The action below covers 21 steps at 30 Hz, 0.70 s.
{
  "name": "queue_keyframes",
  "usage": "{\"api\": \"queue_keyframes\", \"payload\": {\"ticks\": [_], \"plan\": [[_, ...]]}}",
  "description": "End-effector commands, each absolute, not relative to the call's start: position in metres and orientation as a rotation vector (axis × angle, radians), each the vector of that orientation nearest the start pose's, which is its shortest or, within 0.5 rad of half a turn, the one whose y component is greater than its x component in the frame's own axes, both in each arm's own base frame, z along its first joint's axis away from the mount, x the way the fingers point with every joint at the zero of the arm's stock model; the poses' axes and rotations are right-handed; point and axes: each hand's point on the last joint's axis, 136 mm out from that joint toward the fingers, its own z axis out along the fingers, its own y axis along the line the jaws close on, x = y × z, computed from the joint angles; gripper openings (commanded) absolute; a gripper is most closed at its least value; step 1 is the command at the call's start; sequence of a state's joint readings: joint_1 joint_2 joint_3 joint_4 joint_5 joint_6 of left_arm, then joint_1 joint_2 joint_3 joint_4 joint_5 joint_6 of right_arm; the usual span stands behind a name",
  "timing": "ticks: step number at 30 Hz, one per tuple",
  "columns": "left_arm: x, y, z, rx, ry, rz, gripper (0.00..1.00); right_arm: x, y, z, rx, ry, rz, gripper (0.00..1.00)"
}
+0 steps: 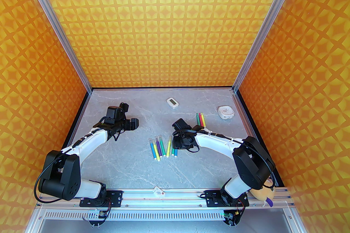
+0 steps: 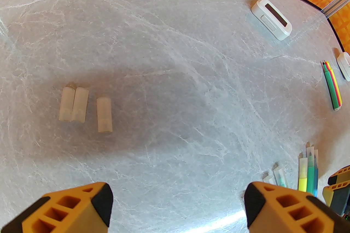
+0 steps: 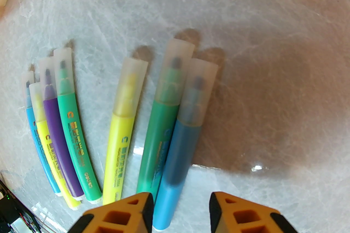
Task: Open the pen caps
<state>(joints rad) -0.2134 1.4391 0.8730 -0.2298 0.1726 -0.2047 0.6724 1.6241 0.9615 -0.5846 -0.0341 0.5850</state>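
Here, left tool [image 2: 177,199] wide apart and empty; right tool [image 3: 181,208] partly apart, empty, over blue pen [image 3: 177,150].

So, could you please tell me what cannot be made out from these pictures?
- Right wrist: the tail of the green pen beside the blue pen is hidden behind a finger of the right gripper; the barrel print is blurred.
- Left wrist: the white clock is cut off by the right edge.
- Top external: that clock's face is too small to read.
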Motion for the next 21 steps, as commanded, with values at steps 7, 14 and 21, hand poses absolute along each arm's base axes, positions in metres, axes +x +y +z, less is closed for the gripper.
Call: {"api": "queue_keyframes", "payload": {"ticks": [7,14,21], "plan": [[0.381,-0.112,0.124,0.095,2.373,-0.424,0.84,0.259,0.223,0.026,-0.108,2.923,0.327,0.37],[0.381,-0.111,0.124,0.101,2.374,-0.421,0.84,0.259,0.219,0.011,-0.106,2.958,0.258,0.33],[0.382,-0.112,0.126,0.097,2.369,-0.423,0.84,0.262,0.211,0.004,-0.108,2.972,0.155,0.30]]}}
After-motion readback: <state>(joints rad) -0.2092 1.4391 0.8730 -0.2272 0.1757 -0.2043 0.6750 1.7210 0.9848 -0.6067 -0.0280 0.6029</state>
